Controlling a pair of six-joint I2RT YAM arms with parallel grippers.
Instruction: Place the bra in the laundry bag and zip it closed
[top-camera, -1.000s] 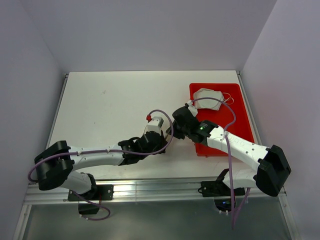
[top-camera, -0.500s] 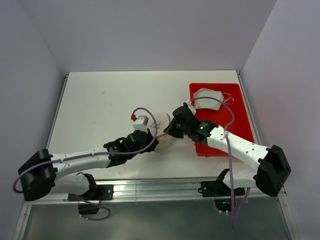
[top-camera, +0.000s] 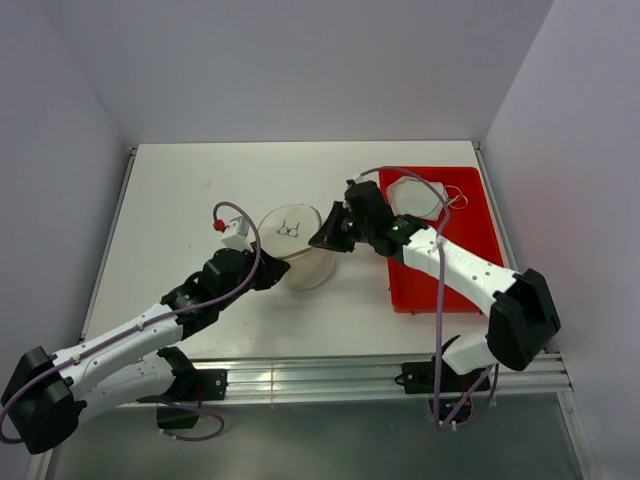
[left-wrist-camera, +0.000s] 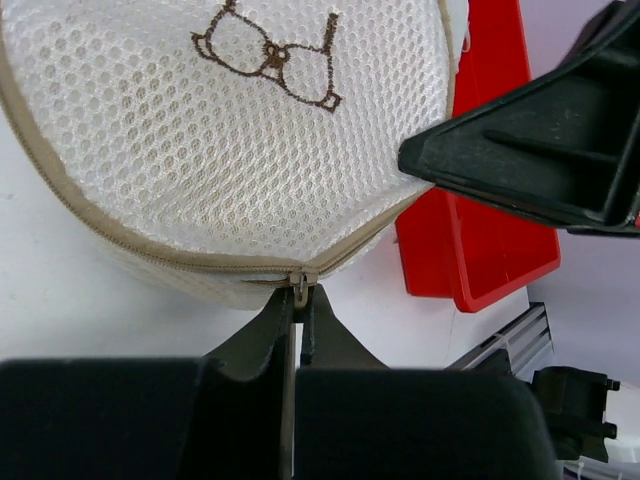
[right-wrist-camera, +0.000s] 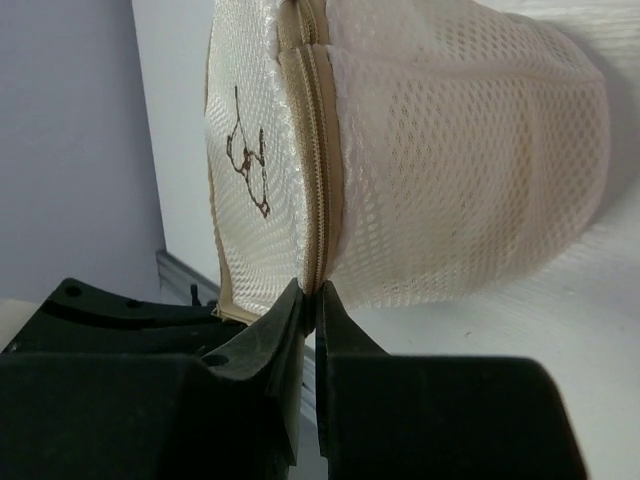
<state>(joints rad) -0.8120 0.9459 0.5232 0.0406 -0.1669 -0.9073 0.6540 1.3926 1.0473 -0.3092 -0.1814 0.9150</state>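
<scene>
The left gripper (left-wrist-camera: 298, 300) has its fingers pressed together on the small metal zipper pull (left-wrist-camera: 300, 287) of the laundry bag (top-camera: 296, 247), at the bag's near-left edge. The right gripper (right-wrist-camera: 312, 298) is pinched tight on the tan zipper rim (right-wrist-camera: 318, 150) at the opposite, right-hand edge of the bag. The two grippers hold the bag from either side, their fingers meeting it roughly across the width of its round face.

The bag sits near the middle of the table (top-camera: 190, 200), just left of the red tray (top-camera: 470, 255). It is tipped back. Its round face, with a brown bra drawing (left-wrist-camera: 268, 55), points up and toward the far side. The short drum axis runs from the near side of the table up to that face, and the mesh side wall (right-wrist-camera: 470, 150) is underneath. The zipper line looks shut along the stretches that show in both wrist views.

The bra cannot be made out through the mesh. A white-grey bra (top-camera: 410, 197) lies in the far end of the tray, beside the right arm.
</scene>
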